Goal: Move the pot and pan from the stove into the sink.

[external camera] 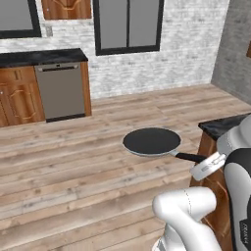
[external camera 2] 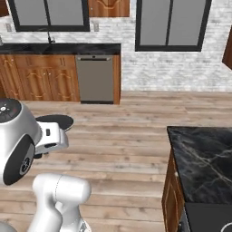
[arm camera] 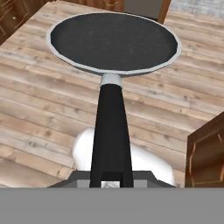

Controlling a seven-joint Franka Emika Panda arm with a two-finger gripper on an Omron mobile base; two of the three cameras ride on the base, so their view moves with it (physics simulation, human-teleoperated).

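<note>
In the left base view, the robot's white arm carries the pan (external camera: 151, 141) level in the air above the wooden plank floor (external camera: 73, 162), well clear of any surface. The pan's black stick handle runs back to the right into the gripper (external camera: 202, 161), whose fingers are closed on its end. A corner of the black marble worktop (external camera: 223, 125) juts in at the right, just behind the arm. Across the room, a steel dishwasher (external camera: 60, 90) sits among wooden cabinets under a second dark worktop, with a dark-framed window (external camera: 128, 24) in the pale brick wall.

In the right base view, the arm's large white joint fills the lower left, and a dark sliver of the pan (external camera 2: 56, 121) shows just behind it, over the floor. The marble worktop (external camera 2: 204, 158) spreads across the lower right, and a strip of the black stove (external camera 2: 208, 219) lies at its near edge in the bottom corner. At the far wall, the thin faucet (external camera 2: 50, 36) of the sink rises from the dark worktop at upper left, well apart from the pan.

In the hand view, the pan (arm camera: 114, 41) stands ahead with its pale rim round the flat black base, empty. Its handle reaches straight down to the bottom of the frame, where the fingers pinch it. Floorboards lie below, with a wooden cabinet edge (arm camera: 205, 153) at right.
</note>
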